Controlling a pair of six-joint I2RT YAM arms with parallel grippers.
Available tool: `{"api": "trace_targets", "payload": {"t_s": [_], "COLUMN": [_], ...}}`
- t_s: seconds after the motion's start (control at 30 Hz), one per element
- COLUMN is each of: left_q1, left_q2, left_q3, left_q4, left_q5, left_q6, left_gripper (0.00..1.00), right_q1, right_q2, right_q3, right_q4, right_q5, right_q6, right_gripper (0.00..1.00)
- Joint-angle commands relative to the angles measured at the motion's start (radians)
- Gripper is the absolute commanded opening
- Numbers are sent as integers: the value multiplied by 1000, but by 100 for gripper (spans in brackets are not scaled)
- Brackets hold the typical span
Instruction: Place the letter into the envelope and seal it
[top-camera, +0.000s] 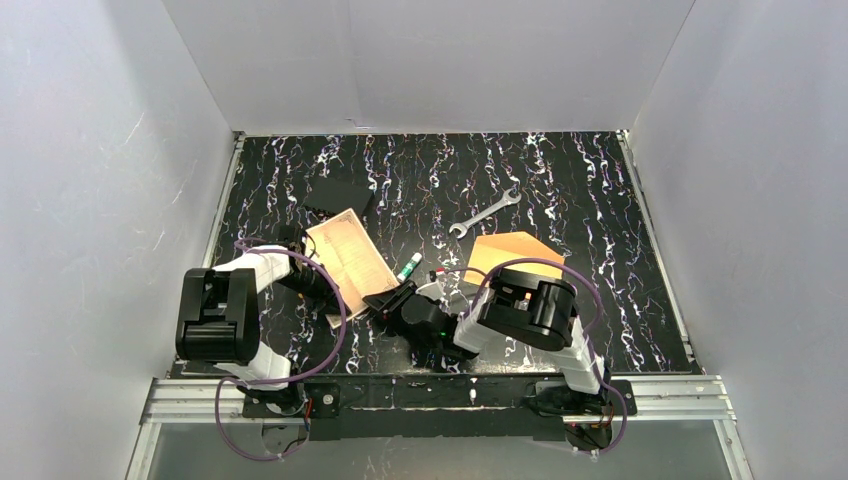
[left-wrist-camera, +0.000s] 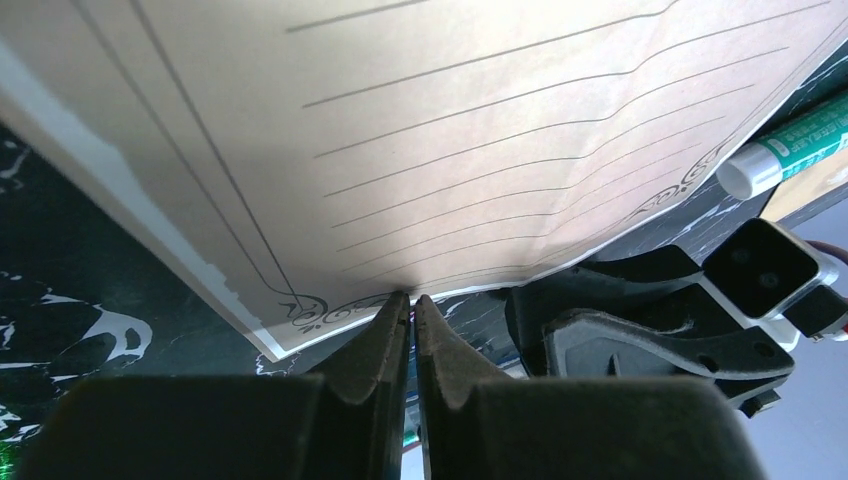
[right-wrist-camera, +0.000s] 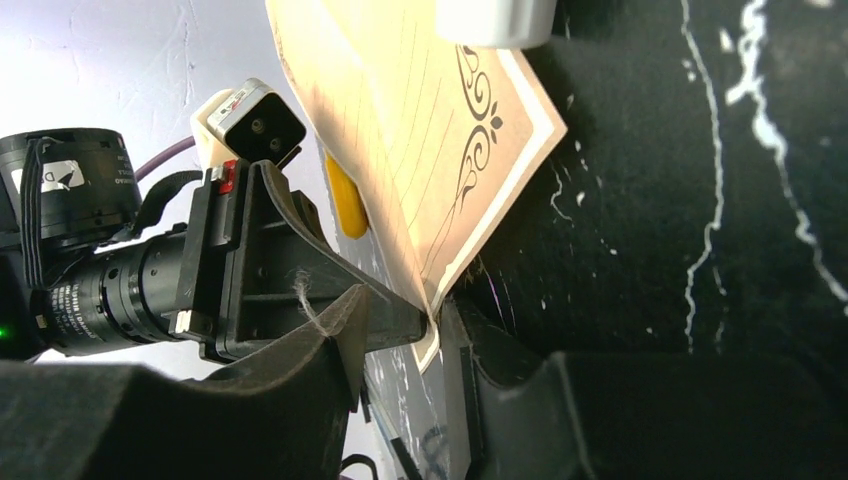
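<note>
The top external camera looks down from high above and behind the arm bases, which sit at 6 o'clock, far enough off to take in the whole table (top-camera: 600, 200) and both arms. The left wrist camera sits right behind the left gripper (left-wrist-camera: 408, 298), facing along its fingers, with the letter (left-wrist-camera: 450, 150) filling its view and the right wrist's camera block (left-wrist-camera: 765, 265) at 3 o'clock. The right wrist camera, equally close behind the right gripper (right-wrist-camera: 408, 305), faces that same letter edge, with the left wrist's camera block (right-wrist-camera: 255, 125) at 10 o'clock.

No readable text; print on green-labelled tube (left-wrist-camera: 806, 141) too blurred.
</note>
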Motion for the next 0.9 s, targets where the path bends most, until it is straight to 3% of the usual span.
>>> {"api": "trace_targets", "payload": {"t_s": [0.0,0.2,0.5,0.57,0.67,0.87], "left_q1": [-4,-4,-4,-4,-4,-4], "left_q2": [26,32,40,19,-40,-205], "left_q3": [-5,2,46,58,82,176], "left_q4": [-47,-47,-68,-77,-102,-200], "left_q5": [-44,-30,16,21,24,-39], "left_q6": [39,53,102,113,132,143], "left_gripper": [6,5,7,9,17,41], "right_q1": [-10,-16,-20,-20,-25,-32], "right_q2": [7,24,-2,-12,-42,-164], "right_q3": [14,45,54,54,45,65], "right_q4": [-7,-21,-60,-69,-72,-95], "right_q5": [14,-19,-12,-4,10,19], "right_q6": [-78,-87,-98,-101,-127,-278], "right_gripper": [40,39,5,1,1,1]}}
